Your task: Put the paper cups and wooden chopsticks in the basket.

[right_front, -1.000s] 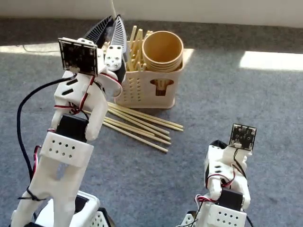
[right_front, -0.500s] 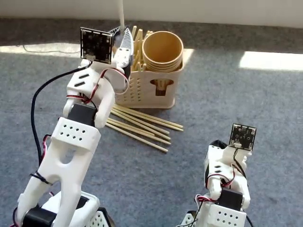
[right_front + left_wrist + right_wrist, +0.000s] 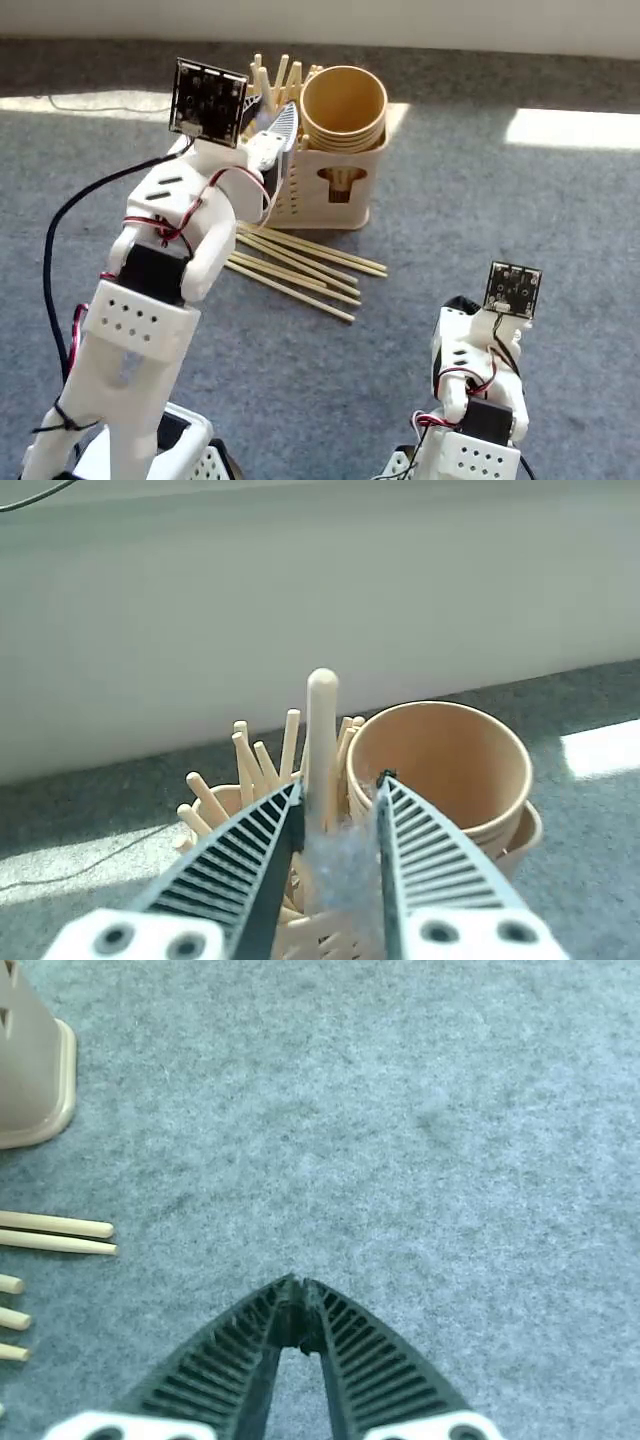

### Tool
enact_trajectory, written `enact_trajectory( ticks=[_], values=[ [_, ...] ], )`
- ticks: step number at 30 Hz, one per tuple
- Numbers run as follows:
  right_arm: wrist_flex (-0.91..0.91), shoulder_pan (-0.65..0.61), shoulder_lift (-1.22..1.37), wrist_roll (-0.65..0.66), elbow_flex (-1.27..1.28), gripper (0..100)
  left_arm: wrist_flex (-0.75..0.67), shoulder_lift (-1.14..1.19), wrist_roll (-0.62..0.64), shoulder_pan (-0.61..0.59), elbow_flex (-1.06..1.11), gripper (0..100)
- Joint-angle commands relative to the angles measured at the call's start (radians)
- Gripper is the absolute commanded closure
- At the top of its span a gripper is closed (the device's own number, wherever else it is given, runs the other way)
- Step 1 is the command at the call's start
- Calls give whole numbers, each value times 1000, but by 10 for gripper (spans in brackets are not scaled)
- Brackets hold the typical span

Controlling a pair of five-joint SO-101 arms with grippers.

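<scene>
A cream slotted basket (image 3: 330, 190) stands at the back of the grey carpet. Stacked paper cups (image 3: 343, 100) sit in its right side and several wooden chopsticks (image 3: 285, 85) stand in its left side. More chopsticks (image 3: 300, 265) lie loose on the carpet in front of it. My left gripper (image 3: 340, 785) hovers over the basket's left side, slightly open. One upright chopstick (image 3: 322, 730) stands loose between its fingers, beside the cups (image 3: 440, 765). My right gripper (image 3: 297, 1290) is shut on nothing, low over bare carpet at the front right.
The right arm (image 3: 478, 350) is folded near the front edge. A basket corner (image 3: 30, 1070) and the ends of the loose chopsticks (image 3: 55, 1235) appear in the right wrist view. A bright sunlit patch (image 3: 575, 128) lies on the carpet at the right.
My left gripper swung right over the basket and came down with the chopstick it held high. The chopstick now stands in the basket with the jaws loosened. The right arm stayed still.
</scene>
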Motion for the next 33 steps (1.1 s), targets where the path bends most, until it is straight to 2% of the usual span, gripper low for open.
enact_trajectory(
  ticks=[1,6,22,27,33],
  values=[
    [-28,8,-8,0,140,993,51,-102,2,25,-56,870],
    [-28,10,-8,0,140,993,161,-156,-12,87,-56,870],
    [-27,10,-8,0,137,993,626,-154,-394,348,-44,885],
    [-27,10,-8,0,137,993,647,-114,-439,352,41,918],
    [-27,10,-8,-2,137,993,605,99,-497,357,110,909]
  ],
)
